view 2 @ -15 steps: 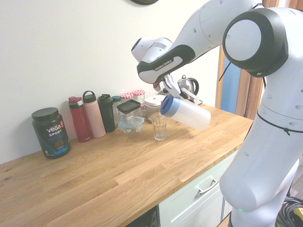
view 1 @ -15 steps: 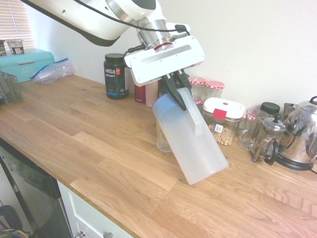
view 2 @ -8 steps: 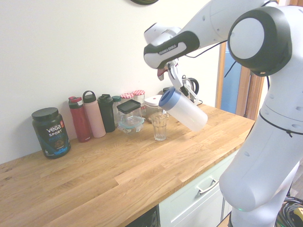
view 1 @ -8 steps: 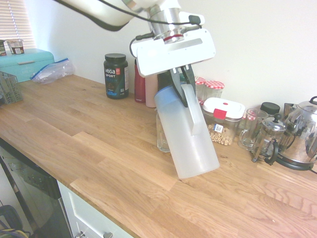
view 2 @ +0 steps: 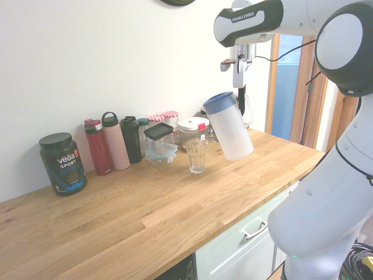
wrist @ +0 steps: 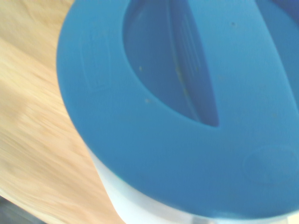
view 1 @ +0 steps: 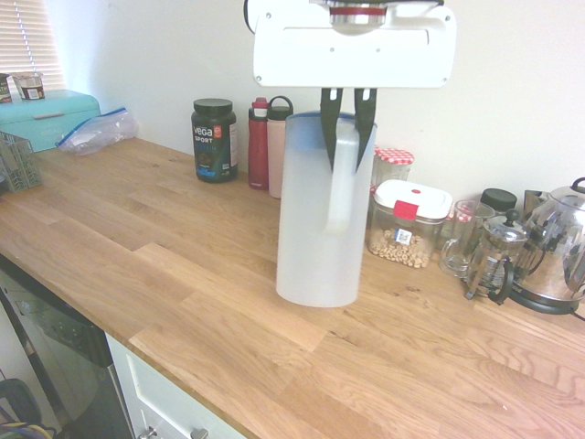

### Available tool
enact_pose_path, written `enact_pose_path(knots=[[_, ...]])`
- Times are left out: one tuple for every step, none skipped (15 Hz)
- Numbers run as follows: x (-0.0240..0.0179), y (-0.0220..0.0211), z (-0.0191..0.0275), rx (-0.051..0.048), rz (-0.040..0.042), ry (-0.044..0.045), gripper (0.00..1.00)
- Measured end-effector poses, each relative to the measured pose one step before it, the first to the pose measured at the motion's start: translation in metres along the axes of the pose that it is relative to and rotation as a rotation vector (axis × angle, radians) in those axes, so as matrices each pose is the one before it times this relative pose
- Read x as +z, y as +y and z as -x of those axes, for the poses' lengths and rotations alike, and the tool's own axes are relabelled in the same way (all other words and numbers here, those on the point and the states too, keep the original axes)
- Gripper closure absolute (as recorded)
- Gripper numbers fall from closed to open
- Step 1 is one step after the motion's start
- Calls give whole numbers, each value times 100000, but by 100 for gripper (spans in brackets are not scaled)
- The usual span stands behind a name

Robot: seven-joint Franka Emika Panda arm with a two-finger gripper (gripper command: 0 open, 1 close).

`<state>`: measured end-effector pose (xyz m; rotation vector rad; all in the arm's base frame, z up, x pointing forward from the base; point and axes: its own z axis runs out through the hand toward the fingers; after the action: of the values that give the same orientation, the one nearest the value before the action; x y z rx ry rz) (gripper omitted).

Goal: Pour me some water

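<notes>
Pour looks finished: the gripper (view 1: 346, 137) is clamped on the handle of the frosted pitcher (view 1: 315, 219), hanging nearly upright above the wooden counter (view 1: 183, 274), just beside the drinking glass (view 2: 197, 156). Next: lower it straight down, then release.

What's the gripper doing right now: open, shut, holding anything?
Gripper: shut on the handle of the pitcher, holding it close to upright above the counter.
</notes>
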<state>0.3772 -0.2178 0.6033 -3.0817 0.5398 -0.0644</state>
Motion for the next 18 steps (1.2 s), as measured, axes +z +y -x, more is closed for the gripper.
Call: enact_pose_path(knots=[[744, 648, 1282, 4772, -3138, -1182, 100], [345, 1050, 1575, 5002, -3192, -126, 100], [211, 1114, 1523, 4646, -3070, 335, 100], [37, 637, 1407, 4911, -3071, 698, 100], [11, 142, 1303, 5037, -3123, 839, 100], [201, -471, 1337, 5145, -2598, 877, 100], [529, -966, 1447, 5024, -2123, 1041, 100], [806, -1226, 1412, 4730, -1986, 1519, 100], [829, -1454, 1538, 4245, -1560, 2107, 100], [853, -1479, 1635, 4018, -1418, 2689, 100], [624, -1336, 1673, 3232, -1036, 2972, 100], [247, -1382, 1800, 2434, -994, 3869, 100], [69, -1394, 1732, 1617, -1140, 4767, 100], [4, -1595, 1889, 685, -759, 5405, 100], [-75, -1758, 1858, -313, -617, 5655, 100], [-6, -1886, 2086, -928, 28, 4604, 100], [101, -1793, 2249, -1046, 585, 2929, 100], [88, -1617, 2076, -1132, 415, 1940, 100]])
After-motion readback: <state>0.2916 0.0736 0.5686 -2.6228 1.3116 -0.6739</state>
